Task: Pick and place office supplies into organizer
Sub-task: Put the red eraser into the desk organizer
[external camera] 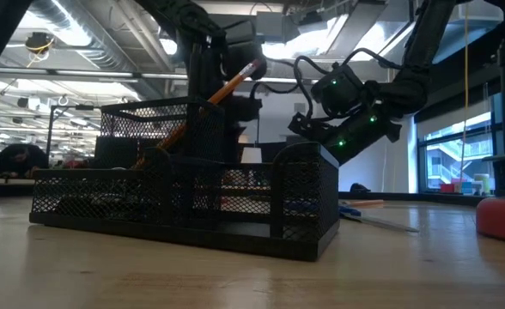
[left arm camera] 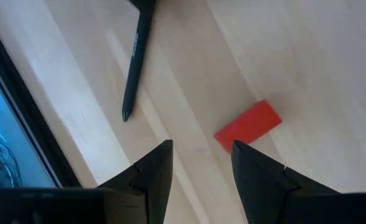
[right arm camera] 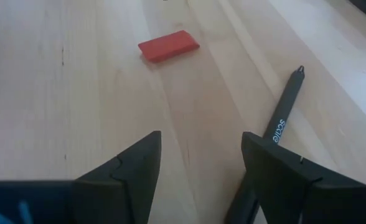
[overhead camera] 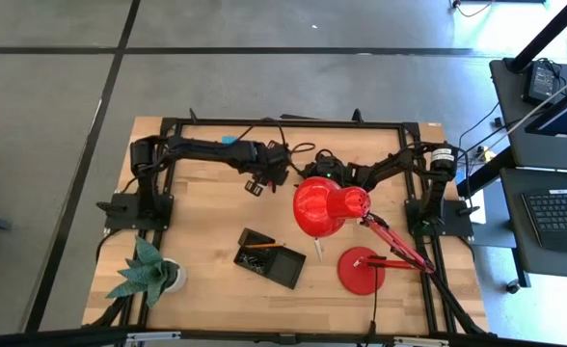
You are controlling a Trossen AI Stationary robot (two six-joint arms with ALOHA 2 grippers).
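Observation:
A small red piece (left arm camera: 248, 126) lies flat on the wooden table, just beyond my left gripper (left arm camera: 201, 146), which is open and points steeply down. A thin black pen (left arm camera: 136, 62) lies farther off. My right gripper (right arm camera: 201, 140) is open too, low over the table. It faces the same red piece (right arm camera: 168, 45), and the black pen (right arm camera: 284, 115) lies along the inner side of one finger; I cannot tell whether they touch. The black mesh organizer (overhead camera: 269, 255) stands near the table's front, a pencil (external camera: 235, 81) leaning up out of it.
The red lamp's shade (overhead camera: 327, 207) hangs over the table's middle and covers part of my right arm; the lamp's round base (overhead camera: 361, 270) stands at the front right. A green paper plant (overhead camera: 148, 270) stands at the front left. A black frame (overhead camera: 283, 123) rims the table.

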